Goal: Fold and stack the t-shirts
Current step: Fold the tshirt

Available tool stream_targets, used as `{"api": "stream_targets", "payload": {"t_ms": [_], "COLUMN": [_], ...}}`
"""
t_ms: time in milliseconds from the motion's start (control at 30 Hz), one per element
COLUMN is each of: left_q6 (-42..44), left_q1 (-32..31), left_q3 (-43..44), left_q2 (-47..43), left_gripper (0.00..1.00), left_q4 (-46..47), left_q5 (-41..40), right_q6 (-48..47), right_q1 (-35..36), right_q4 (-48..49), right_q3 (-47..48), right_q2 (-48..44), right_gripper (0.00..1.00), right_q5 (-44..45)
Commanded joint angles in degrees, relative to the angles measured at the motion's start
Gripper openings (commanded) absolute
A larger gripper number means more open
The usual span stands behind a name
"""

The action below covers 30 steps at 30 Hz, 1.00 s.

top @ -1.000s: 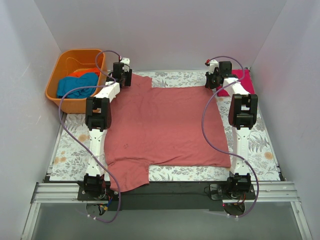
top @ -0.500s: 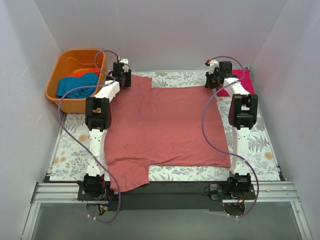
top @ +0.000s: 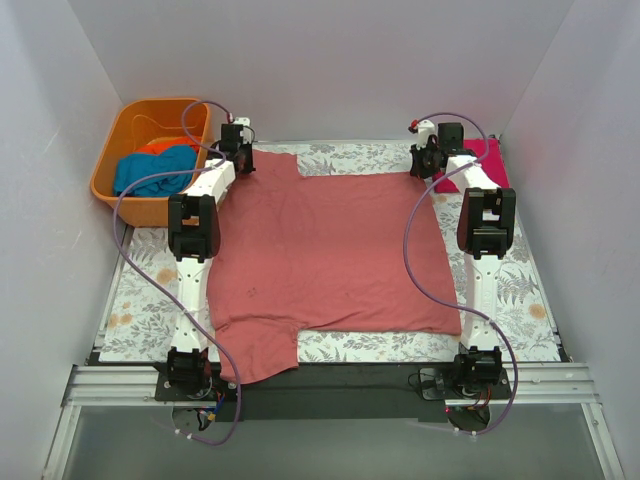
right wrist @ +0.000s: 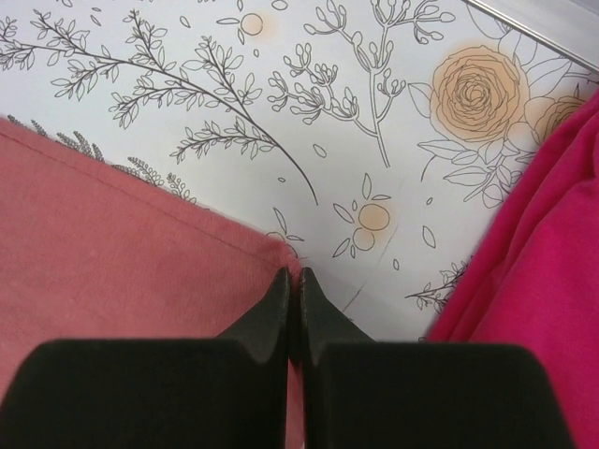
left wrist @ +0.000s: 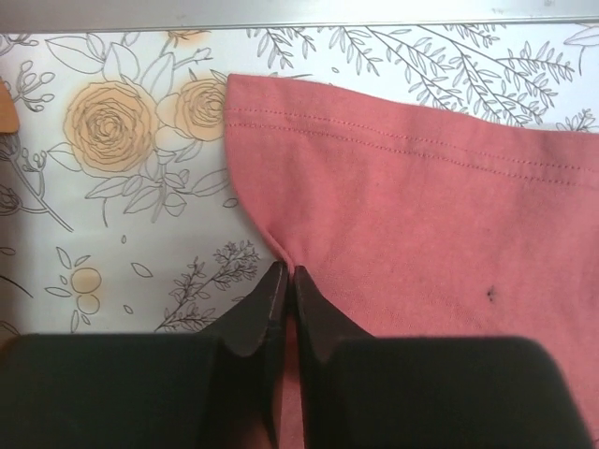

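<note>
Floral-printed surface point(top: 130, 300) carries the brick-red t-shirt point(top: 330, 250), spread flat between my two sets of jaws. My left jaws are pinched shut on its sleeve edge, my right jaws shut on its opposite far corner. Left of my left jaws sits the orange tub point(top: 115, 150), holding a teal t-shirt point(top: 150, 170) and an orange t-shirt point(top: 165, 145); the magenta t-shirt point(right wrist: 543, 234) lies just right of my right jaws

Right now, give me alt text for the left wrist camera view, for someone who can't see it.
The black left hand, shut, pinches the curved edge of a brick-red t-shirt lying flat on a floral-print table cover. The shirt's stitched hem runs across the upper right.
</note>
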Motion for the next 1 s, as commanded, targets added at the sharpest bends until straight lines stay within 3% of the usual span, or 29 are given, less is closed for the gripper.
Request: {"api": "stream_targets", "payload": {"t_ms": [0, 167, 433, 967], "left_q6": [0.81, 1.25, 4.32, 10.03], "left_q1": [1.43, 1.43, 1.52, 2.39], "left_q3": [1.78, -1.82, -19.9, -38.38], "left_q2": [-2.18, -8.07, -21.17, -36.38], "left_gripper": [0.0, 0.0, 0.0, 0.0], "left_q4": [2.18, 8.15, 18.7, 22.23], "left_q5": [1.02, 3.83, 10.42, 14.91], "right_q6": [-2.33, -3.21, -5.49, -11.55], "right_q1": [-0.11, -0.11, -0.29, -0.99], "right_q4": [-3.77, -2.98, -2.37, -2.63], "right_q3": [-0.85, -0.85, -3.57, -12.88], "right_q2": [-3.8, -7.14, -11.62, -21.02], "right_gripper": [0.01, 0.01, 0.01, 0.01], "right_q5": [-0.74, -3.03, -4.61, -8.04]}}
